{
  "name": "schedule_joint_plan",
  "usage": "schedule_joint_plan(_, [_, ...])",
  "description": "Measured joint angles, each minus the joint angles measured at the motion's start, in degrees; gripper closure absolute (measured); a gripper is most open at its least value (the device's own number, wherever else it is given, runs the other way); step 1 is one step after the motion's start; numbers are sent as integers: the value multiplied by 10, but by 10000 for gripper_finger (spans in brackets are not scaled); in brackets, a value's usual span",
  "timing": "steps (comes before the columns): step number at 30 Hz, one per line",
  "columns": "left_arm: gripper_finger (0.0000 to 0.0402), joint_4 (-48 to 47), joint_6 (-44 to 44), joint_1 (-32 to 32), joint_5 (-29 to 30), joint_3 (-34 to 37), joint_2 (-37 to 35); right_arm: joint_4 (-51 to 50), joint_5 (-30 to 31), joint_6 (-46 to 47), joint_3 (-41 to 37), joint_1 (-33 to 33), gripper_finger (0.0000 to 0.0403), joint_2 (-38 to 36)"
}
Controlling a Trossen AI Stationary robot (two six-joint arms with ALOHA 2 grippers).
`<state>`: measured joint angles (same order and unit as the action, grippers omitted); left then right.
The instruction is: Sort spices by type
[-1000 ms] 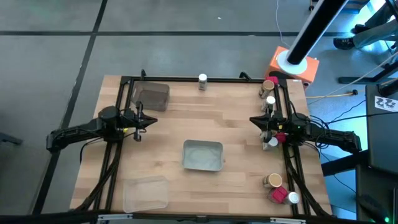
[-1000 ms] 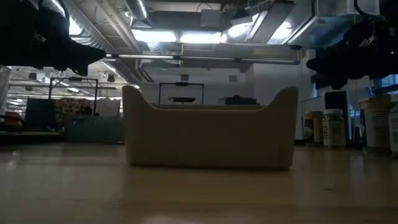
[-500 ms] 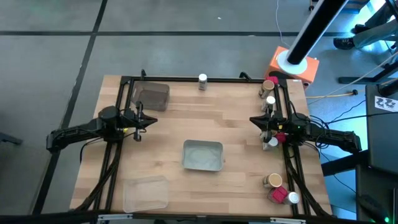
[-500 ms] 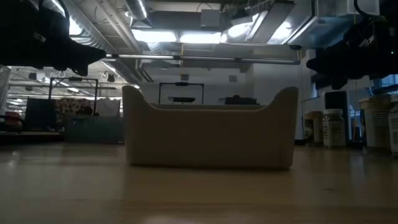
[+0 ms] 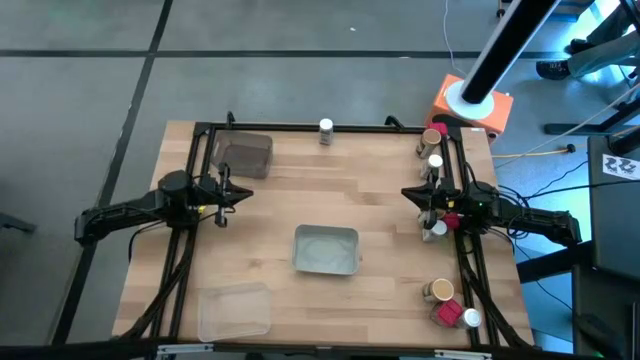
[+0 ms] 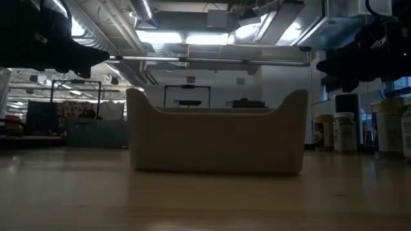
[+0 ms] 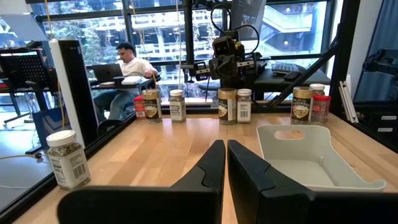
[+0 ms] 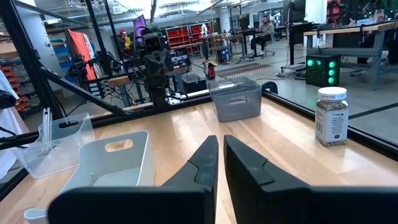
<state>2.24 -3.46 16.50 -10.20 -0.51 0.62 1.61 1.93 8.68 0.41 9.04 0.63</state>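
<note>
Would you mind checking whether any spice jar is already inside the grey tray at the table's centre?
No, the grey tray holds nothing in the high view.

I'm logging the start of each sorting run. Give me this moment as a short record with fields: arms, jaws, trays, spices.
left gripper: above the table's left side, jaws shut, holding nothing
right gripper: above the table's right side, jaws shut, holding nothing
grey tray: mid-table, looks empty
dark tray: far left corner
clear tray: near left corner
spice jars: most stand along the right edge
lone jar: far edge, white cap
sorting: not begun
</note>
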Motion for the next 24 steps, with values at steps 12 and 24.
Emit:
schedule_joint_plan(12, [391,0,0,0,0,0,0,0,0,0,0,0,375,0])
schedule_joint_plan(24, [391,42,1,0,3,1,0,0,0,0,0,0,375,0])
